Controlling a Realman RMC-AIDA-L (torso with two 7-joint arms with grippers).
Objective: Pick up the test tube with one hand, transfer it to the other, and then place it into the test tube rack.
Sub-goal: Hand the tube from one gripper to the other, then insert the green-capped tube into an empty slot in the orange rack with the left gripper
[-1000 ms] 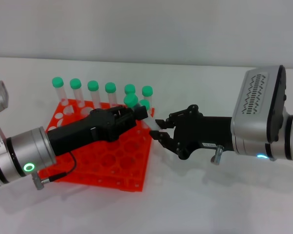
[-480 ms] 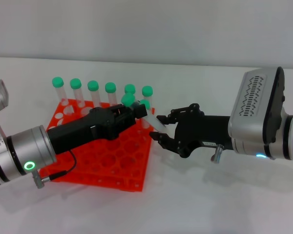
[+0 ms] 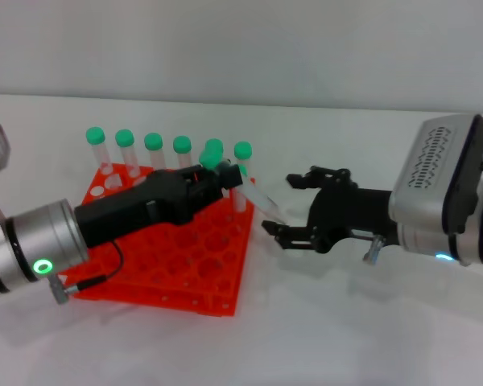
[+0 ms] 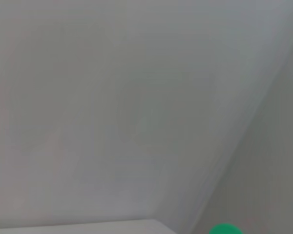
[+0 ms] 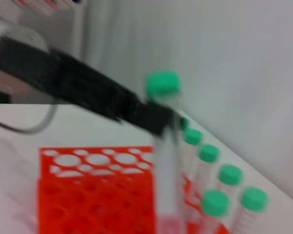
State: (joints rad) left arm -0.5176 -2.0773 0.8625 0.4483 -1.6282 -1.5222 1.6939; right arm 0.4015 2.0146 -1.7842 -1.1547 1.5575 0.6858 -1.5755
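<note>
Handoff looks done: left gripper [image 3: 225,178] jaws clamp the test tube [image 3: 255,195], right gripper [image 3: 294,207] jaws apart, test tube rack [image 3: 177,265] still waiting.

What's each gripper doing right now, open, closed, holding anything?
Left gripper: closed on the test tube, above the test tube rack.
Right gripper: open, empty, just beside the tube's lower end.

Left wrist view: green cap [image 4: 225,229] cut off at edge. Right wrist view: tube [image 5: 167,161] blurred, lower end out of frame.
</note>
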